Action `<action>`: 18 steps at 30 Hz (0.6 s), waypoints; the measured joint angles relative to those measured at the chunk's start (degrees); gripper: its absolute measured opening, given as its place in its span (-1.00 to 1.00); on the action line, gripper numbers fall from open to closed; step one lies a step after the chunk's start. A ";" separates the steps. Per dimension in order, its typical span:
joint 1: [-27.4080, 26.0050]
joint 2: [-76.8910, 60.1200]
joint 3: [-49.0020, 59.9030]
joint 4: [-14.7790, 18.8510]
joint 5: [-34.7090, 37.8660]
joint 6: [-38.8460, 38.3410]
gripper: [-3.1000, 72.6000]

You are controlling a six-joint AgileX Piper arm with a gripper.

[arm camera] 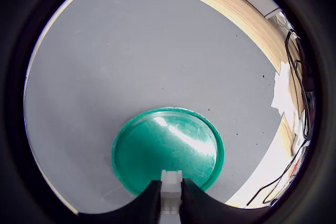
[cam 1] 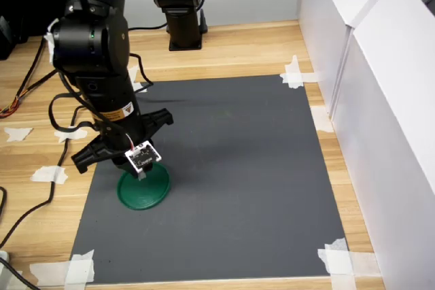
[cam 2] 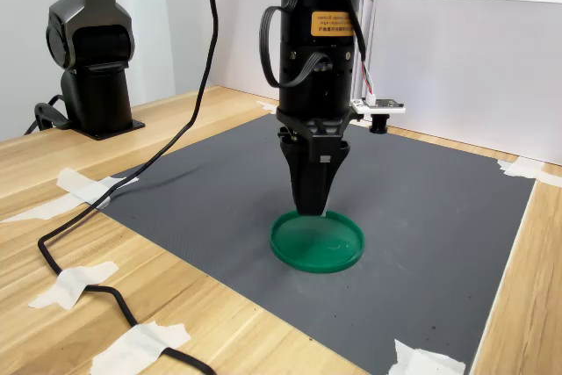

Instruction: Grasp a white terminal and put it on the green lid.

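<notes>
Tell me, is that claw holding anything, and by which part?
Yes. The gripper pinches the small white plastic terminal block by its two opposite sides; its end pokes out past the fingertips, over the edge of the round dark-green plastic lid.

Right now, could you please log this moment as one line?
phase: placing | gripper: shut on white terminal | position: over near rim of green lid | released: no

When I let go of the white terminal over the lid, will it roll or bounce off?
Probably not: the white terminal looks blocky and flat-sided, so unlikely to roll. It seems tiny and light, so it might hop. The green lid is glossy, but its raised rim should help contain it.
</notes>
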 joint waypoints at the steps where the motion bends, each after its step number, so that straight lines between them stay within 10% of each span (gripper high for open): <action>1: 0.00 0.16 0.00 0.00 -0.07 -0.05 -0.69; 11: 0.00 2.62 0.00 0.01 0.71 -2.93 -0.54; 18: 0.00 2.29 0.00 0.12 0.75 -3.12 0.17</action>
